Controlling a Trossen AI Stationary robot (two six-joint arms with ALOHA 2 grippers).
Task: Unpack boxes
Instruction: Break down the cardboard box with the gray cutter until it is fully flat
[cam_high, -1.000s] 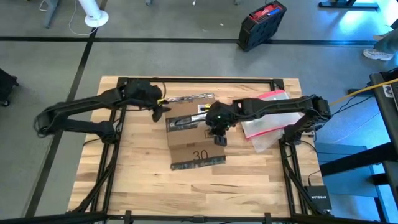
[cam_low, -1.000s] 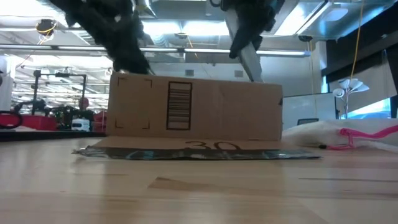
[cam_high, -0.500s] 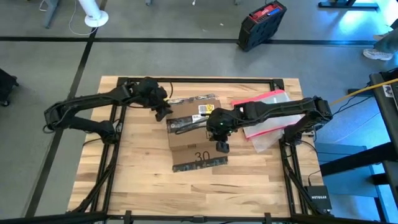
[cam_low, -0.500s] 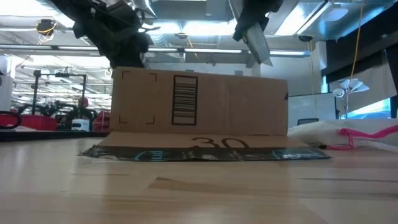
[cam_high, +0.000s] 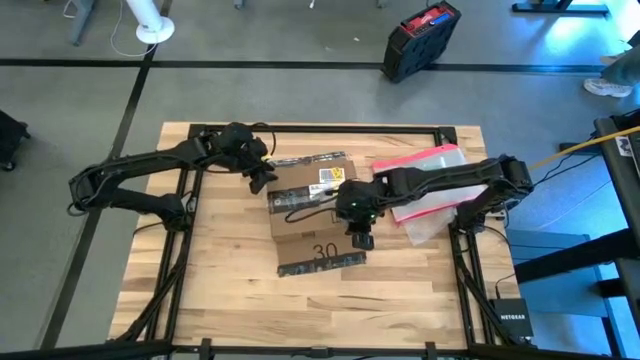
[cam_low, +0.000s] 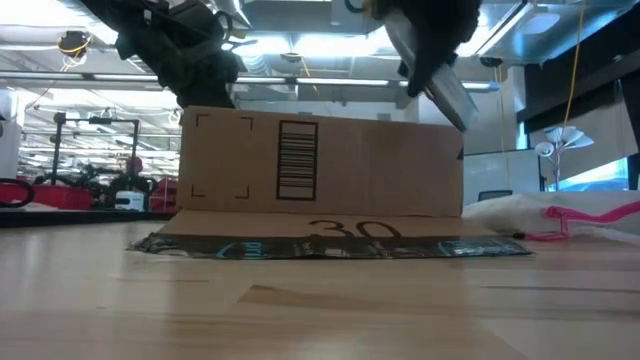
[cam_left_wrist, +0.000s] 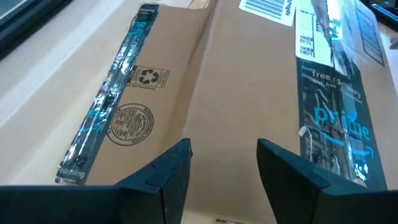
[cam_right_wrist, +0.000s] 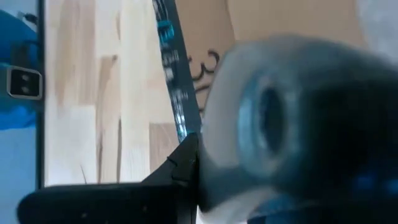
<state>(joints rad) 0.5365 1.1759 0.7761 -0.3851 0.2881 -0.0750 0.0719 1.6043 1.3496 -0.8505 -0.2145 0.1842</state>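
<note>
The brown cardboard box stands mid-table, its near flap, marked "30", lying flat on the wood. A black printed tape strip runs along its top. My left gripper is open at the box's far left corner, its fingers over the top panel. My right gripper is over the box's right end, shut on a grey tool that slants down toward the box's upper right edge. My left gripper: I cannot tell whether its fingertips touch the box's top panel; they come slanting down from the table's left far side. My right gripper holds the grey tool between its fingers, pointing steeply down. The tool fills the wrist view and hides the place of contact. Whether its lower end touches the box, I cannot tell.
A clear plastic pouch with a pink-red edge lies right of the box, under the right arm. A black and red case stands on the floor beyond the table. Bare wood stretches along the near and left sides.
My right gripper has come nearer and very slightly toward the table's right edge, carrying the grey tool with it. My left gripper has come down closer to the box's far left corner. The box has shifted a little on the table.
</note>
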